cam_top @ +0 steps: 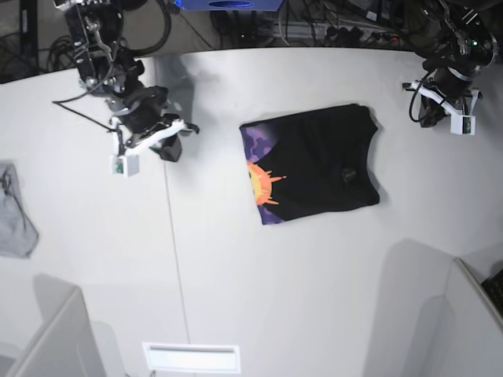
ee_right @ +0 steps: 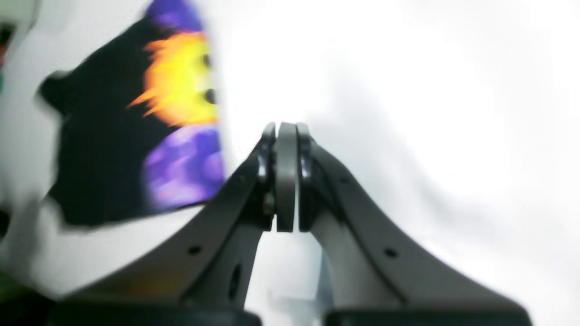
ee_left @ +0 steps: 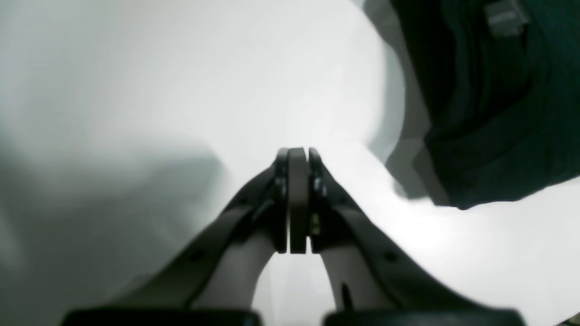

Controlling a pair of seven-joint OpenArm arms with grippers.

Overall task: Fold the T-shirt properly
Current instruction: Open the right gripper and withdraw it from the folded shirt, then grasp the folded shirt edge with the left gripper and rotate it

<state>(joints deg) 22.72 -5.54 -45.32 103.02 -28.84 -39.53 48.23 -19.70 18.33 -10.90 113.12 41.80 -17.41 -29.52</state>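
Note:
The black T-shirt [cam_top: 314, 163] lies folded into a compact rectangle on the white table, its orange-yellow sun print on purple showing along its left edge. It shows blurred at the left of the right wrist view [ee_right: 136, 122] and as dark folds with a small grey label at the upper right of the left wrist view [ee_left: 494, 99]. My right gripper [ee_right: 285, 131] is shut and empty, above the table left of the shirt [cam_top: 169, 145]. My left gripper [ee_left: 297, 156] is shut and empty, raised to the right of the shirt [cam_top: 434, 110].
A small grey cloth [cam_top: 14, 212] lies at the table's left edge. A seam [cam_top: 174, 243] runs down the table left of the shirt. Grey partitions [cam_top: 51, 334] stand at the front corners. Cables and equipment lie behind the table's far edge.

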